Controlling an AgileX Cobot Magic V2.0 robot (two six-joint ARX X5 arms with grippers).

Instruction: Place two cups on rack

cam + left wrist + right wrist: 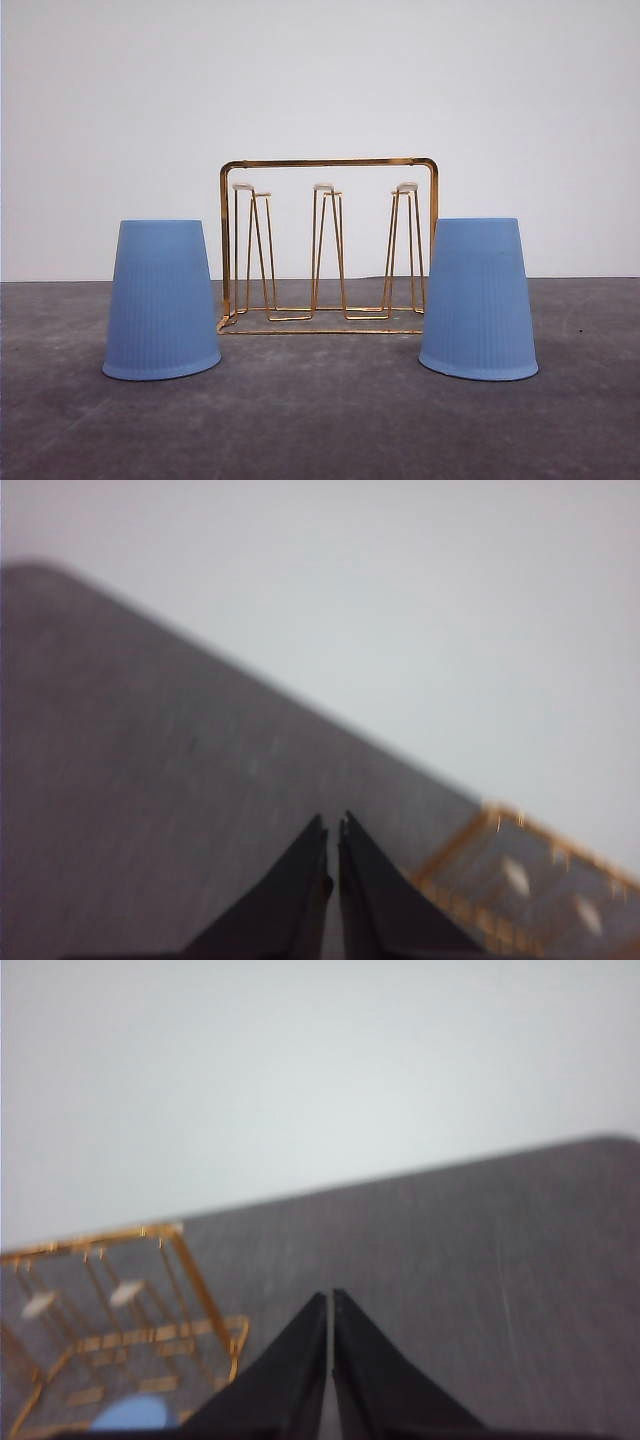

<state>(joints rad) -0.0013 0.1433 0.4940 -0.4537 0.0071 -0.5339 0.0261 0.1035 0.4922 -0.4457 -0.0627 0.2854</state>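
Blue cups upturned at nine [161, 300] and three o'clock [478, 298] of gold rack [328, 245] on worktop [320, 420]; both jaws pressed together, holding nothing.

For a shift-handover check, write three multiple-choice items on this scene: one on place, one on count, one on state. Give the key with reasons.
1. Where do the two cups stand relative to the rack?
A. Both on its pegs
B. One on each side of it, on the table
C. Stacked in front of it

2. How many white-tipped peg groups show in the front view?
A. Three
B. One
C. Six

3. How do the cups sit?
A. Lying on their sides
B. Upright, mouth up
C. Upside down, wide rim on the table

Key:
1 B: the left cup and the right cup flank the rack on the table.
2 A: three white tips line up under the top bar.
3 C: each cup's wide end rests on the table, narrow end up.

Both the left gripper and the right gripper have their fingers closed, holding nothing.
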